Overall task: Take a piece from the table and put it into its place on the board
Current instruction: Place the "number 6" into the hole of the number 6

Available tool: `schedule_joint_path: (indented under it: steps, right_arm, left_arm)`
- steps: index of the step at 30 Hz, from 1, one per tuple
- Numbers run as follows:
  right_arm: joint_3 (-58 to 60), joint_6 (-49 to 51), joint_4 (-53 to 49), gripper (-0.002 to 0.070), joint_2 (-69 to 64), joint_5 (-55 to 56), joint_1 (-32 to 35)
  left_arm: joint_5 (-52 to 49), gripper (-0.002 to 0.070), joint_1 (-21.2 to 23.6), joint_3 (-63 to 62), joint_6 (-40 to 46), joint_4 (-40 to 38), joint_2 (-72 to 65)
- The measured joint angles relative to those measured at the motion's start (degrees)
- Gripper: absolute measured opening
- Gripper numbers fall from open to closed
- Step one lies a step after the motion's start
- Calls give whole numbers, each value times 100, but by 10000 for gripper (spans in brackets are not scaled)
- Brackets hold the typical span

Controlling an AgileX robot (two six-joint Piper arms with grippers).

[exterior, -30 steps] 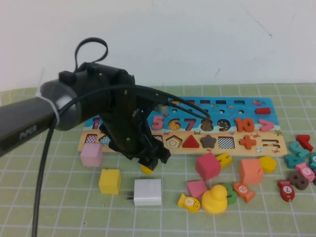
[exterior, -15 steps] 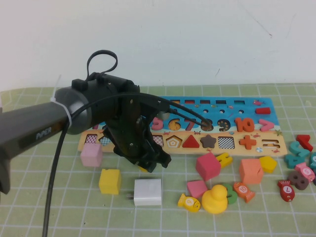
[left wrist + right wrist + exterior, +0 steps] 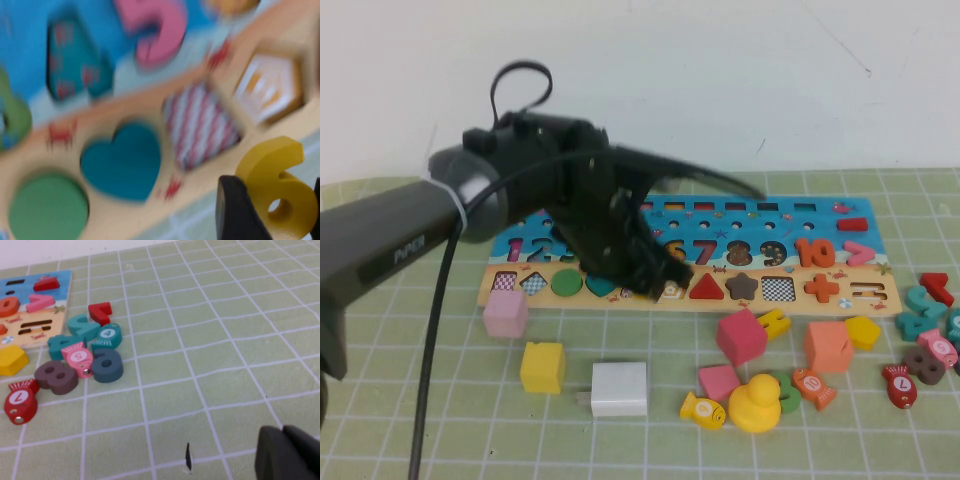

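While the left gripper [image 3: 655,280] hangs over the tan strip of the board [image 3: 840,262], near the middle of the table, its dark fingers [image 3: 235,210] are closed narrowly on the piece [image 3: 277,192], a small yellow numeral "6" held between them. From the left wrist view the piece sits just off the board's near edge, over the green mat [image 3: 450,430], with a striped square recess [image 3: 200,125], a teal heart [image 3: 122,162] and a green circle [image 3: 47,207] in the strip just beyond it. A pink 5 [image 3: 152,27] lies in the blue part above. From the high view the piece itself is mostly hidden under the gripper and the arm's black body, which also covers the numerals around the board's middle left.

The right gripper [image 3: 287,455] shows only as a dark tip low in its own wrist view, over bare mat towards the right edge of the table; whether it is open or closed cannot be told, and it does not appear in the high view.

Loose toys lie along the near side of the board: a pink cube [image 3: 506,313], a yellow cube [image 3: 542,367], a white block [image 3: 619,389], a yellow fish [image 3: 704,410] and a yellow duck [image 3: 755,404]. Further numerals and fish near the right edge are cut off by the frame of the high view
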State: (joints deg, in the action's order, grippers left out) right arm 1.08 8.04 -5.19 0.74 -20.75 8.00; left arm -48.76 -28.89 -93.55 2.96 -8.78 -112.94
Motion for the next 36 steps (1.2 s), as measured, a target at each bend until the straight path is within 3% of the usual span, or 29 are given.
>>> schedule_joint_path:
  steps: [8,17,36]
  right_arm:
    - [0,0,0,-2,0,0,0]
    - [0,0,-10,-2,0,0,0]
    - [0,0,-10,-2,0,0,0]
  left_arm:
    - [420,263,0,-1244,-110,-73,-432]
    - [-363,263,0,-2614,-146,-51,-1588]
    - [-640,263,0,-2813,-672,211,-1897]
